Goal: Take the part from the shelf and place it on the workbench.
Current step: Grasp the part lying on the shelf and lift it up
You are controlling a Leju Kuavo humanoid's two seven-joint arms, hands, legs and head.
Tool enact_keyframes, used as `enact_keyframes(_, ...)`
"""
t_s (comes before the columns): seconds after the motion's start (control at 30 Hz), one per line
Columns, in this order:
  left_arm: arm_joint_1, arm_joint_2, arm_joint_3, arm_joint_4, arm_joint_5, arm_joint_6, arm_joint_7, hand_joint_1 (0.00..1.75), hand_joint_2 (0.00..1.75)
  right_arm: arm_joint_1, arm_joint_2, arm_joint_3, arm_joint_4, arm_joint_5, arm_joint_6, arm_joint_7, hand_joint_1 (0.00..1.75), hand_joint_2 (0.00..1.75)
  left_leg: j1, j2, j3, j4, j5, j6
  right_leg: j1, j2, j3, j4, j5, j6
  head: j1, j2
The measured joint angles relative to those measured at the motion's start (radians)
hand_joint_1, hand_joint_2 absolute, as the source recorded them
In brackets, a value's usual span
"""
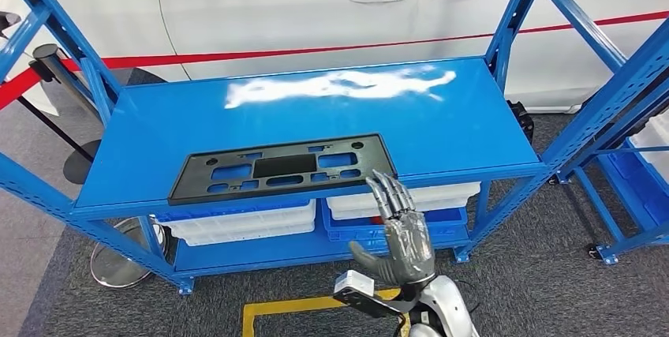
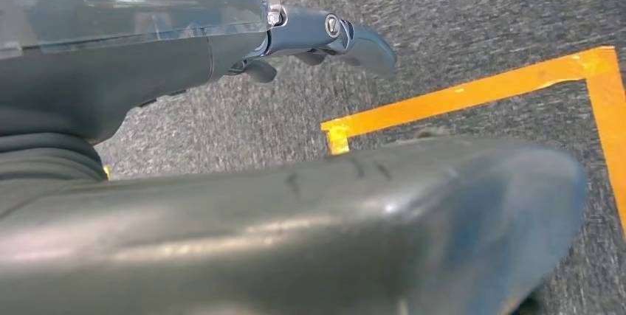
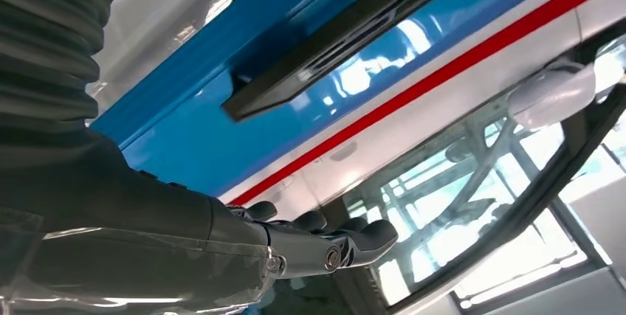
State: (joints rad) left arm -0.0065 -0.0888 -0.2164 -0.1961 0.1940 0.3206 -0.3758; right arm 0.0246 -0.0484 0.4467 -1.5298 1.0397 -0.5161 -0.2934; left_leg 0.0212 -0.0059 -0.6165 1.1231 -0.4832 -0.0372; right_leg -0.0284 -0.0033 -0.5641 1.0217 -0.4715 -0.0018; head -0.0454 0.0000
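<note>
**Ana:** Head view first: the black part (image 1: 282, 167) lies flat on the blue shelf (image 1: 442, 120), right along the front edge, untouched. The right hand (image 1: 400, 230) is raised in front of the shelf, fingers spread and pointing up, holding nothing. Its fingertips look higher than the shelf's front lip, just beside the part's right end.

**Ben:** So I'd call this the approach, with no grasp yet. What does the next move need?

**Ana:** As I read it, the hand has to go in over the lip, then get fingers around that thin right end. The part is long and flat, so a one-ended grip could let it tip.

**Ben:** And the right wrist view?

**Ana:** It catches the part's (image 3: 347, 38) dark edge from slightly above, standing slightly over the shelf front, with the fingers (image 3: 347, 245) stretched out, apart from it. The white car (image 1: 315, 5) sits behind.

**Ben:** Left hand?

**Ana:** The left wrist view looks down at grey carpet and orange floor tape (image 2: 472, 90). The left hand (image 2: 310, 38) hangs low, fingers extended, empty.
</note>
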Motion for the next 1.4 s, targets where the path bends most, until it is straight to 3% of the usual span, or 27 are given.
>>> enact_keyframes(0.07,-0.001,-0.002,-0.004,0.0,-0.001,0.003,0.001,0.0,0.0,-0.016,0.021,0.031,0.043,0.047,-0.017,0.006,0.0,1.75,-0.002,-0.002,0.044,-0.092,0.027,0.009,0.002,0.002,0.0,0.002,-0.002,0.013,0.0,0.0)
enact_keyframes(0.17,-0.002,-0.005,-0.008,0.0,-0.003,0.006,0.001,0.0,0.0,-0.043,0.05,0.078,0.106,0.119,-0.041,0.019,0.0,1.75,-0.007,-0.004,0.046,-0.104,0.028,0.033,0.003,0.004,0.001,-0.003,0.001,0.032,0.0,0.0)
enact_keyframes(0.23,-0.002,-0.006,-0.01,0.0,-0.004,0.007,0.002,0.0,0.0,-0.063,0.07,0.108,0.15,0.166,-0.057,0.029,0.0,1.75,-0.005,-0.002,0.048,-0.112,0.034,0.049,0.002,0.004,-0.01,0.025,-0.021,0.04,0.0,0.0)
enact_keyframes(0.33,-0.003,-0.008,-0.015,0.0,-0.005,0.007,0.003,0.0,0.0,-0.096,0.093,0.153,0.221,0.233,-0.079,0.047,0.0,1.75,-0.01,-0.001,0.047,-0.116,0.037,0.064,0.004,0.003,-0.094,0.2,-0.112,0.04,0.0,0.0)
enact_keyframes(0.37,-0.003,-0.009,-0.017,0.0,-0.005,0.007,0.003,0.0,0.0,-0.107,0.1,0.167,0.246,0.253,-0.085,0.055,0.0,1.75,-0.013,-0.001,0.046,-0.115,0.037,0.066,0.006,0.003,-0.122,0.256,-0.129,0.039,0.0,0.0)
enact_keyframes(0.4,-0.003,-0.01,-0.019,0.0,-0.006,0.007,0.004,0.0,0.0,-0.118,0.106,0.182,0.27,0.273,-0.09,0.065,0.0,1.75,-0.017,-0.001,0.045,-0.115,0.037,0.067,0.008,0.003,-0.135,0.279,-0.127,0.036,0.0,0.0)
enact_keyframes(0.43,-0.003,-0.011,-0.022,0.0,-0.006,0.007,0.005,0.0,0.0,-0.132,0.113,0.196,0.295,0.292,-0.096,0.075,0.0,1.75,-0.021,-0.002,0.046,-0.114,0.037,0.068,0.01,0.003,-0.129,0.261,-0.105,0.031,0.0,0.0)
enact_keyframes(0.5,-0.003,-0.013,-0.027,0.0,-0.009,0.005,0.007,0.0,0.0,-0.165,0.13,0.227,0.342,0.328,-0.108,0.099,0.0,1.75,-0.027,-0.003,0.048,-0.112,0.035,0.068,0.019,0.003,-0.07,0.135,-0.035,0.012,0.0,0.0)
enact_keyframes(0.57,-0.005,-0.016,-0.031,0.0,-0.012,0.002,0.009,0.0,0.0,-0.202,0.147,0.257,0.386,0.36,-0.119,0.122,0.0,1.75,-0.031,-0.002,0.046,-0.108,0.033,0.064,0.028,0.001,-0.021,0.027,0.003,-0.003,0.0,0.0)
enact_keyframes(0.63,-0.006,-0.018,-0.033,0.0,-0.014,-0.004,0.013,0.0,0.0,-0.238,0.162,0.287,0.431,0.39,-0.129,0.148,0.0,1.75,-0.031,-0.001,0.043,-0.107,0.033,0.056,0.034,-0.001,-0.014,0.004,0.007,-0.008,0.0,0.0)
enact_keyframes(0.73,-0.007,-0.019,-0.036,0.0,-0.015,-0.012,0.016,0.0,0.0,-0.296,0.188,0.325,0.497,0.43,-0.139,0.193,0.0,1.75,-0.03,0.0,0.035,-0.086,0.016,0.04,0.025,-0.001,-0.009,-0.012,0.017,-0.019,0.0,0.0)
enact_keyframes(0.77,-0.008,-0.019,-0.037,0.0,-0.015,-0.015,0.016,0.0,0.0,-0.317,0.197,0.337,0.519,0.442,-0.143,0.208,0.0,1.75,-0.028,0.0,0.02,-0.05,-0.007,0.034,0.02,-0.002,-0.006,-0.017,0.02,-0.022,0.0,0.0)
enact_keyframes(0.83,-0.008,-0.019,-0.038,0.0,-0.015,-0.024,0.018,0.0,0.0,-0.355,0.213,0.36,0.565,0.465,-0.148,0.237,0.0,1.75,-0.018,0.0,-0.039,0.076,-0.07,0.021,0.018,-0.003,-0.006,-0.018,0.021,-0.024,0.0,0.0)
enact_keyframes(0.87,-0.008,-0.019,-0.039,0.0,-0.015,-0.028,0.019,0.0,0.0,-0.372,0.218,0.37,0.587,0.475,-0.15,0.252,0.0,1.75,-0.013,0.0,-0.069,0.137,-0.092,0.014,0.017,-0.004,-0.006,-0.018,0.021,-0.024,0.0,0.0)
enact_keyframes(0.9,-0.007,-0.019,-0.04,0.0,-0.015,-0.033,0.02,0.0,0.0,-0.389,0.223,0.38,0.61,0.485,-0.15,0.268,0.0,1.75,-0.008,0.0,-0.086,0.17,-0.096,0.009,0.017,-0.004,-0.006,-0.017,0.021,-0.023,0.0,0.0)
enact_keyframes(0.93,-0.007,-0.019,-0.041,0.0,-0.015,-0.038,0.021,0.0,0.0,-0.405,0.228,0.39,0.633,0.494,-0.15,0.284,0.0,1.75,-0.004,0.001,-0.085,0.164,-0.079,0.004,0.015,-0.004,-0.006,-0.017,0.02,-0.022,0.0,0.0)
enact_keyframes(0.97,-0.007,-0.019,-0.042,0.0,-0.015,-0.043,0.022,0.0,0.0,-0.423,0.233,0.397,0.654,0.501,-0.149,0.301,0.0,1.75,0.001,0.001,-0.063,0.116,-0.046,0.0,0.013,-0.003,-0.005,-0.015,0.019,-0.019,0.0,0.0)
enact_keyframes(1.03,-0.009,-0.019,-0.044,0.0,-0.015,-0.054,0.024,0.0,0.0,-0.461,0.246,0.405,0.693,0.513,-0.141,0.335,0.0,1.75,0.006,0.002,0.003,-0.025,0.019,-0.006,0.011,-0.001,-0.004,-0.008,0.013,-0.008,0.0,0.0)
enact_keyframes(1.1,-0.011,-0.02,-0.045,0.001,-0.012,-0.062,0.025,0.0,0.0,-0.496,0.255,0.406,0.727,0.521,-0.122,0.362,0.0,1.75,0.005,0.0,0.035,-0.098,0.039,0.004,0.014,0.001,-0.007,-0.003,0.011,0.005,0.0,0.0)
enact_keyframes(1.23,-0.011,-0.019,-0.045,0.002,0.003,-0.06,0.024,0.0,0.0,-0.539,0.262,0.387,0.779,0.526,-0.065,0.38,0.0,1.75,0.0,-0.002,0.034,-0.105,0.041,0.04,0.011,0.003,-0.016,0.012,0.0,0.028,0.0,0.0)
enact_keyframes(1.3,-0.011,-0.018,-0.045,0.003,0.008,-0.056,0.024,0.0,0.0,-0.555,0.263,0.362,0.802,0.526,-0.045,0.381,0.0,1.75,0.0,-0.001,0.033,-0.11,0.045,0.055,0.008,0.003,-0.058,0.101,-0.052,0.033,0.001,0.0)
enact_keyframes(1.37,-0.01,-0.018,-0.044,0.005,0.013,-0.054,0.023,0.0,0.0,-0.566,0.263,0.339,0.827,0.526,-0.03,0.387,0.0,1.75,-0.005,-0.001,0.032,-0.109,0.045,0.062,0.009,0.003,-0.125,0.236,-0.108,0.033,0.001,0.0)
enact_keyframes(1.4,-0.009,-0.017,-0.044,0.005,0.016,-0.053,0.022,0.0,0.0,-0.57,0.263,0.327,0.84,0.526,-0.021,0.391,0.0,1.75,-0.008,-0.001,0.033,-0.109,0.044,0.063,0.01,0.003,-0.149,0.278,-0.116,0.032,0.001,0.0)
